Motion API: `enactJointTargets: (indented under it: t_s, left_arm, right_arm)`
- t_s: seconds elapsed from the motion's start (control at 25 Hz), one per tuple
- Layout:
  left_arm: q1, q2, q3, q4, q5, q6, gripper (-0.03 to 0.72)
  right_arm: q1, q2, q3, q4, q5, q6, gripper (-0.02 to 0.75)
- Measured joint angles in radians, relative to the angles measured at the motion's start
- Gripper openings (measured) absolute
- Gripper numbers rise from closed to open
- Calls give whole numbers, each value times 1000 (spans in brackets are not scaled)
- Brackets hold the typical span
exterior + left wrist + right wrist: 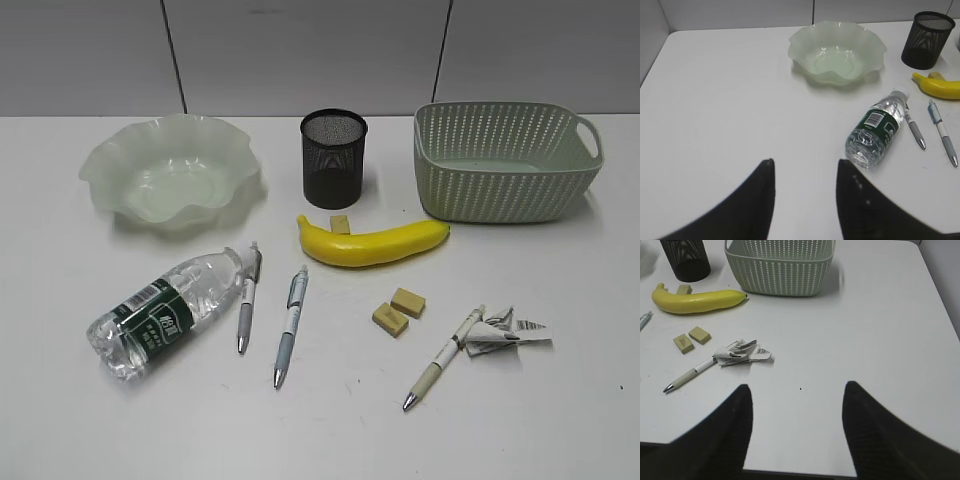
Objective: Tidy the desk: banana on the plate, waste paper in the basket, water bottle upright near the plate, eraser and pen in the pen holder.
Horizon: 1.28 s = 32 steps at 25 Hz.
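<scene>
Banana [372, 243] lies on the worktop [560, 400] by the pen holder [333, 158], not yet on the plate [172, 170], because both sets of fingers [767, 192] [742, 412] hang open and empty.

My right gripper [797, 405] hangs open over bare desk [880, 330]; waste paper [742, 352] lies just left-ahead, touching a pen [690, 374], basket [780, 267] beyond it.

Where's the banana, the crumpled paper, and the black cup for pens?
banana [375, 244], exterior view, middle of its yellow body.
waste paper [503, 334], exterior view, crumpled middle.
pen holder [333, 165], exterior view, mesh side.
</scene>
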Motion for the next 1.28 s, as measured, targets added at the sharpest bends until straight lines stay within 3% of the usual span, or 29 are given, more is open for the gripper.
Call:
enactJointTargets:
  t_s: [1.28]
  left_arm:
    - [0,0,0,0,0,0,309]
  right_arm:
    - [0,0,0,0,0,0,456]
